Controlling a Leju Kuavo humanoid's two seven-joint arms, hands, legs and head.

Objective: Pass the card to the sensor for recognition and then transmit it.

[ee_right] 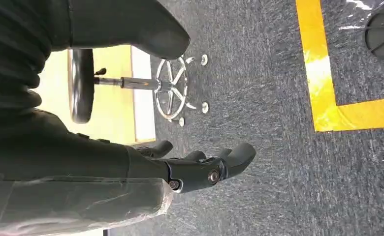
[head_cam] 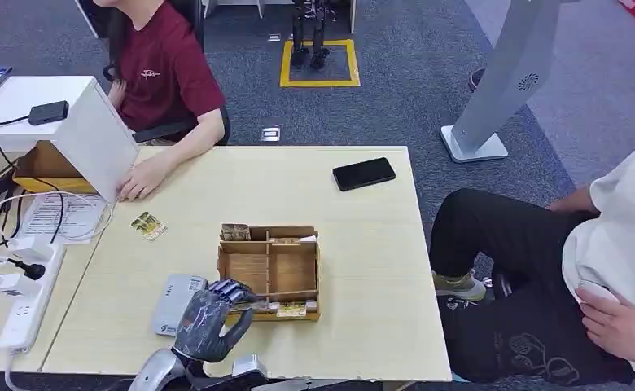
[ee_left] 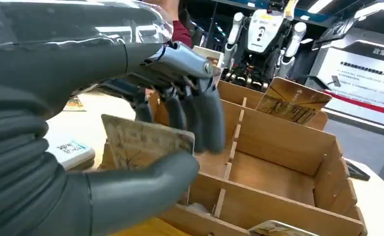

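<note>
while the left hand (head_cam: 214, 319) is pinching a card (ee_left: 143, 145) between thumb and fingers at the near-left corner of the wooden tray (head_cam: 269, 269), the task is looking early: the pickup seems to be just completing, judging by how close the card is sitting to the tray. in the left wrist view the card is resting against the thumb (ee_left: 141, 189), with the darker fingers (ee_left: 200, 123) curling down behind it, so the hand is holding it rather than hovering. the card is sitting just over the tray's near compartment, not yet clear of the wall as far as i'm seeing.

what's left, in my reading: carrying the card to the sensor (head_cam: 176, 303), which is lying flat on the table (head_cam: 363, 228) just beside the hand on its left, holding it there for recognition, then handing it on, probably to one of the two people sitting at the table.

other cards are standing in the tray's far slots (ee_left: 291, 101), and one loose card (head_cam: 148, 226) is lying on the table well apart. a black phone (head_cam: 364, 173) is lying near the far edge.

the right hand (ee_right: 200, 169) is hanging over the carpet, fingers loosely apart, holding nothing.
</note>
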